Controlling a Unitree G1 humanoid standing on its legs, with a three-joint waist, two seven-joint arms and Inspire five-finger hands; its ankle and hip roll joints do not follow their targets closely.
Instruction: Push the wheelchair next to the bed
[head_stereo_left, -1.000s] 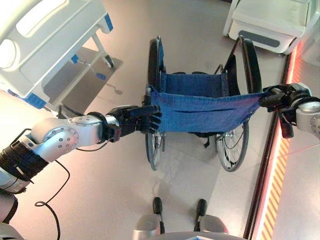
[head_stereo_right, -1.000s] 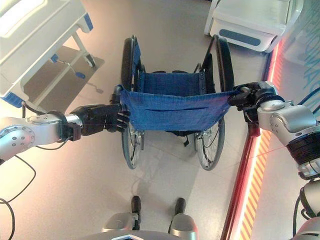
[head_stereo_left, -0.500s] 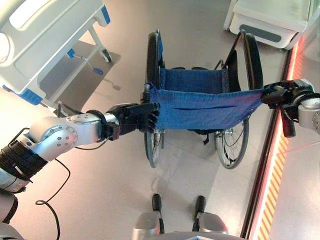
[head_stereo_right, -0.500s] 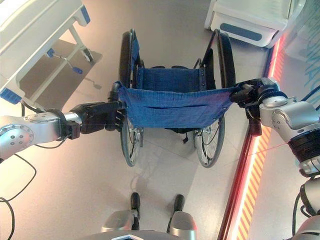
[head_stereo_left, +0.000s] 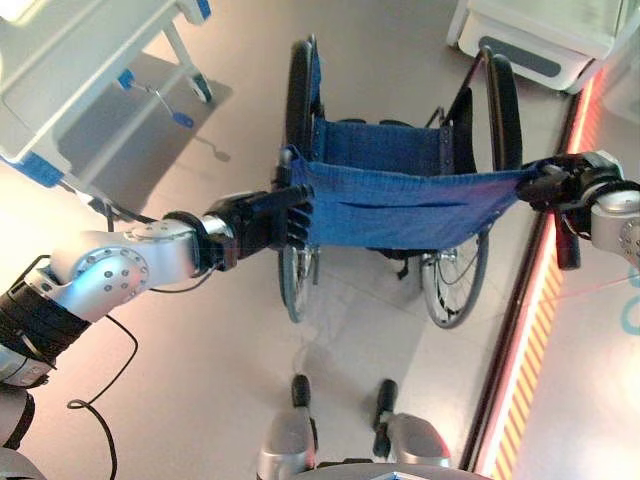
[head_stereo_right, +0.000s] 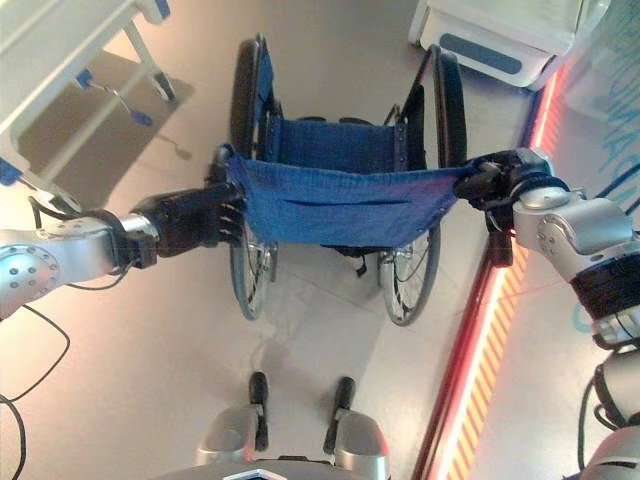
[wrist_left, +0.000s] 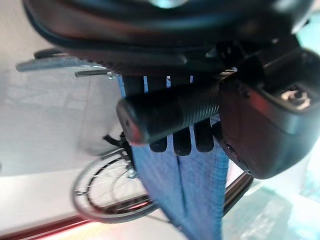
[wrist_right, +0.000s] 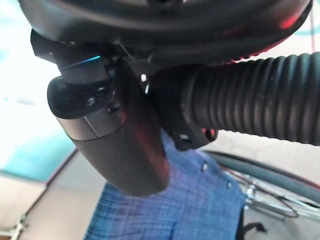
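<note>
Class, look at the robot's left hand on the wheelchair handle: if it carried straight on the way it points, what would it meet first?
The left hand, curled round the push handle, points across the wheelchair. It would probably run into the blue backrest cloth first, which already lies against its fingers; depth is hard to judge.

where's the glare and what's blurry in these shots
Left eye view: the floor strip along the robot's right glows red-orange and the bed is washed out pale, its shadow falling on the floor beneath. Left wrist view: the left robot hand on the wheelchair handle grip looms soft and close. Right wrist view: the right robot hand is equally soft.
</note>
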